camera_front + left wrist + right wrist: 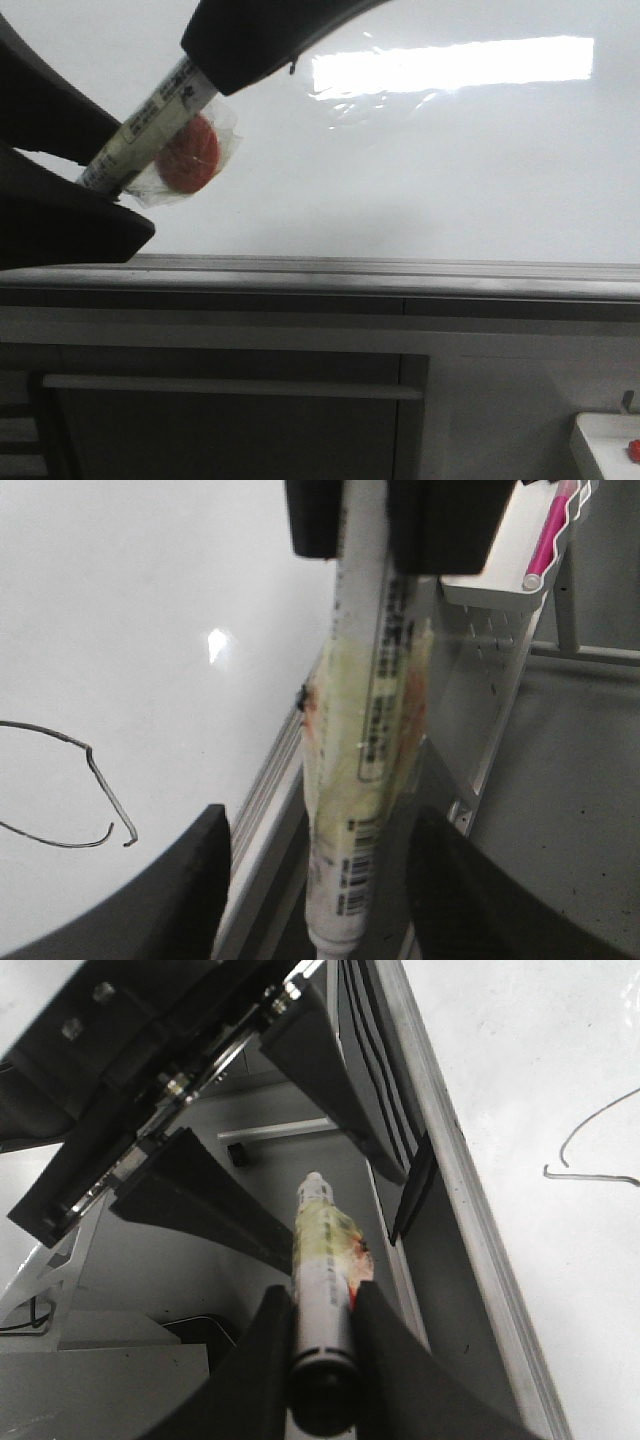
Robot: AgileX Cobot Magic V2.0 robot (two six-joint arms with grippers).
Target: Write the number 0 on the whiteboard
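Note the whiteboard [480, 170]: glossy, smooth white, mirroring a bright light strip. Its ledge [400, 275] reads as brushed grey metal, dull sheen. The marker pen [365, 760] you see is smooth white plastic with a printed label, wrapped in crinkled clear film. The right gripper [322, 1325] fingers look like matt black plastic. The number 0 [95, 780] is thin, dry black ink.

Clearance at board, left side crowded

Marker [150, 125] spans between right gripper [322, 1330] (clamped on its capped end) and the spread fingers of left gripper [315, 880], blocking the near left of the whiteboard [450, 180]. Board face to the right lies open. Grey ledge [400, 270] bars approach from below. White rack [500, 590] stands at the lower right.
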